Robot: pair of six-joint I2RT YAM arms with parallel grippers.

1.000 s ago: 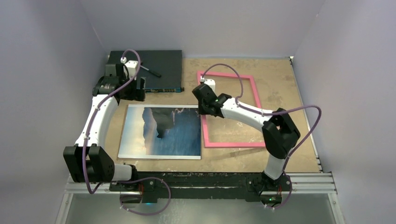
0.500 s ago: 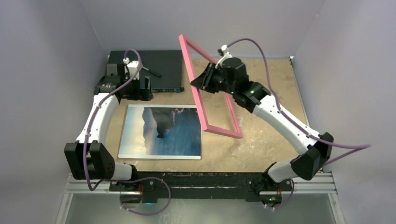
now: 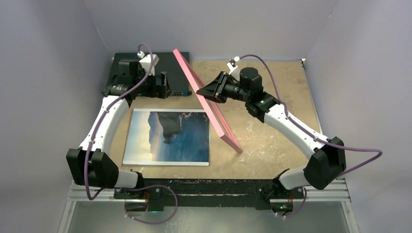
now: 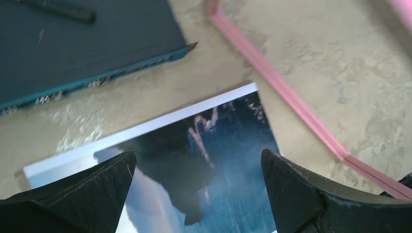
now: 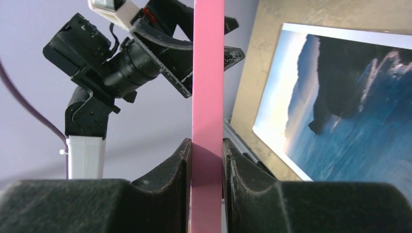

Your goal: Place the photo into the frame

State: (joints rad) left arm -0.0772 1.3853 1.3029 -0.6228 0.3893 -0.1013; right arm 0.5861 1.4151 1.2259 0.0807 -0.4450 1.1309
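right gripper (image 3: 201,92): clamped on the frame. From where I stand, both fingers press flat against one pink rail, one on each side, with no gap between finger and rail.

frame (image 3: 219,121): tipped up on edge and leaning, gripped at the right gripper's fingertips partway along a rail that is off the table. From the fingers it climbs up and away in one direction and slopes down in the other, to a low corner that looks to rest on the surface. In the right wrist view the frame (image 5: 208,73) runs straight out ahead between the fingers.

left gripper (image 3: 164,88): jaws spread wide with nothing between them. It hangs in the air on the other side of the frame from the right gripper, facing it.

photo (image 3: 167,137): flat on the table, picture side up, blue with white streaks and a pale border. Its corner lies below the left gripper's open fingers (image 4: 73,194), and the sheet runs back under that wrist. The frame's low rail (image 4: 291,102) passes just beside that corner, with a strip of bare table between them.

electronics box (image 3: 167,62): dark and flat, ahead of the left gripper's fingertips, with a row of ports on the edge nearest them.

table (image 3: 272,141): tan, scuffed with pale marks, below the right gripper.
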